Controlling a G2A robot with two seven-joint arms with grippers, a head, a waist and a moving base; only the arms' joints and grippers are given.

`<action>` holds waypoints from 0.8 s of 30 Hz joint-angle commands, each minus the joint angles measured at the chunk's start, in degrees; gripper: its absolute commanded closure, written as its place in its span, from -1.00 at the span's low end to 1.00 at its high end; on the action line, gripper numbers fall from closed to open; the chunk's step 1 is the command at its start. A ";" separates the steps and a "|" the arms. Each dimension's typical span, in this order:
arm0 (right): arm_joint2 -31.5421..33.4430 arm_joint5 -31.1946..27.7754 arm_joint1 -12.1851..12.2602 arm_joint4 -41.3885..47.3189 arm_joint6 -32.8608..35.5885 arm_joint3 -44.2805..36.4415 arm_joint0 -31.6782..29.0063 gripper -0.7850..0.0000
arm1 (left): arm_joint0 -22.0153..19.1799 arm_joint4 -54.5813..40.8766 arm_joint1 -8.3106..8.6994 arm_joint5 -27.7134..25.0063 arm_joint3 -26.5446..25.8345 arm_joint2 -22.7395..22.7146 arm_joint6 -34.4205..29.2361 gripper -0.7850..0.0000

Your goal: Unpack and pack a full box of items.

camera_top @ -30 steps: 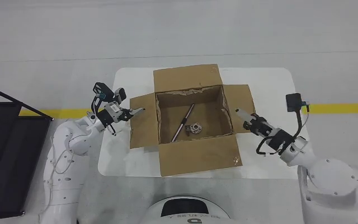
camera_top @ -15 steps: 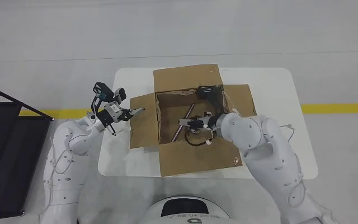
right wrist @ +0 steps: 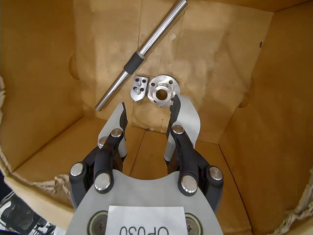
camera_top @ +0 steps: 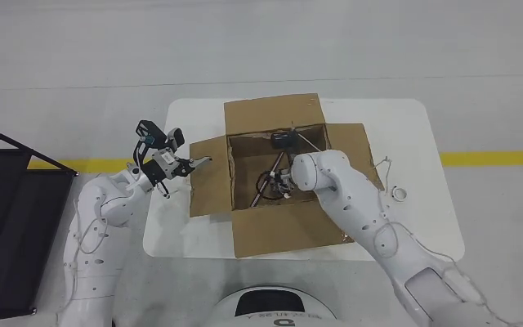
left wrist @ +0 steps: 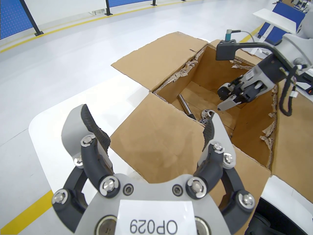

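An open cardboard box [camera_top: 290, 227] stands mid-table. On its floor lie a metal rod [right wrist: 144, 50] with a black band, a round metal flange [right wrist: 168, 85] and a small metal plate [right wrist: 139, 87]. My right gripper [right wrist: 149, 103] hangs inside the box, open, just above the flange and touching nothing. The left wrist view has the right gripper [left wrist: 225, 103] over the flange [left wrist: 205, 114] and the rod [left wrist: 184, 103]. My left gripper [left wrist: 149, 114] is open and empty, just outside the box's left flap [left wrist: 156, 143]. From above, the left gripper [camera_top: 196, 162] points at that flap.
The box's four flaps are folded out over the white table [camera_top: 409, 131]. A small metal ring [camera_top: 399, 193] lies on the table right of the box. A black rack [camera_top: 24, 196] stands off the table's left side.
My right arm swung from the table's right side into the box, and its gripper now hangs over the parts. The left arm has not moved.
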 commanded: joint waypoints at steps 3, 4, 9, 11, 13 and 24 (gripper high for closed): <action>-1.54 0.62 -1.18 0.55 -0.61 3.75 1.14 0.04 | 0.00 0.00 0.00 0.00 0.00 0.00 0.00 -1.00; -1.88 0.78 -1.46 0.58 -0.76 4.64 1.37 0.05 | 0.00 0.00 0.00 0.00 0.00 0.00 0.00 -1.00; -3.09 2.06 -2.69 -0.22 -2.05 9.30 2.18 0.04 | 0.00 0.00 0.00 0.00 0.00 0.00 0.00 -1.00; -3.34 2.38 -3.10 -0.65 -2.37 10.80 2.52 0.04 | 0.00 0.00 0.00 0.00 0.00 0.00 0.00 -1.00; -3.36 2.51 -3.46 -0.82 -2.50 11.86 2.84 0.05 | 0.00 0.00 0.00 0.00 0.00 0.00 0.00 -1.00; -3.56 2.37 -5.25 -2.71 -2.35 16.34 3.68 0.23 | 0.00 0.00 0.00 0.00 0.00 0.00 0.00 -1.00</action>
